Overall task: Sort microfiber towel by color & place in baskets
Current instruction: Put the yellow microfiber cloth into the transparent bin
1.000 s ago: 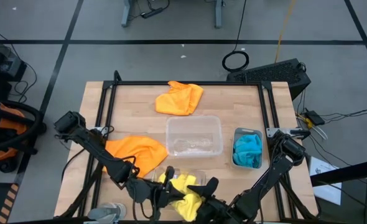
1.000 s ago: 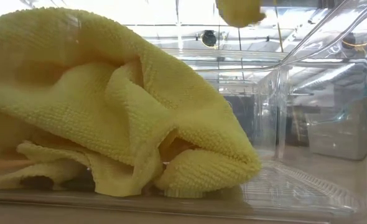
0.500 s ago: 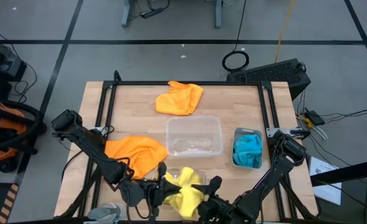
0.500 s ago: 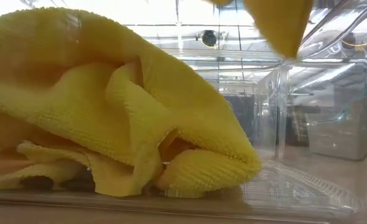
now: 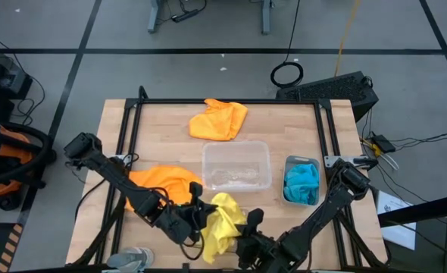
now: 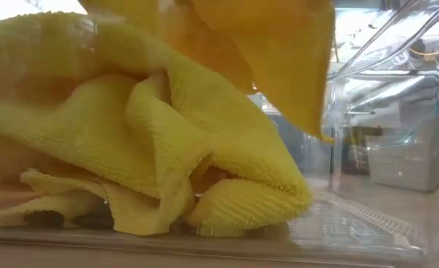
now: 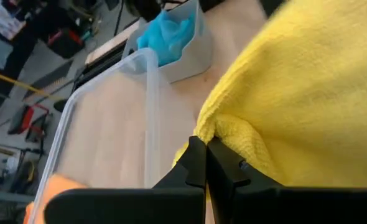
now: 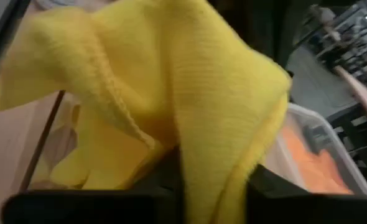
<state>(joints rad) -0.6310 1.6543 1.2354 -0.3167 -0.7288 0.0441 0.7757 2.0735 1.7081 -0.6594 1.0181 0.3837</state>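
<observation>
Holding a yellow towel [image 5: 222, 226] between them, both hands work at the near edge of the tabletop [image 5: 163, 125]. The left hand [image 5: 197, 212] is pinched shut on the towel's edge; its wrist view shows the dark fingers [image 7: 203, 163] pressed together on a fold of yellow fabric. The right hand [image 5: 248, 236] sits just beside it, with yellow cloth draped over and between its fingers; whether it grips the cloth cannot be told.

A second yellow towel [image 6: 141, 160] lies crumpled in a clear basket [image 6: 376, 223] at the near edge, and the lifted towel hangs above it in the low view.

One orange towel [image 5: 167, 186] lies at near left, partly under the left arm. Another orange towel [image 5: 220, 120] lies on the far side of the tabletop. A wide clear basket [image 5: 236, 165] stands at centre, with nothing coloured in it. The narrower greyish basket [image 5: 301, 182] to its right holds blue towel [image 5: 302, 182].
</observation>
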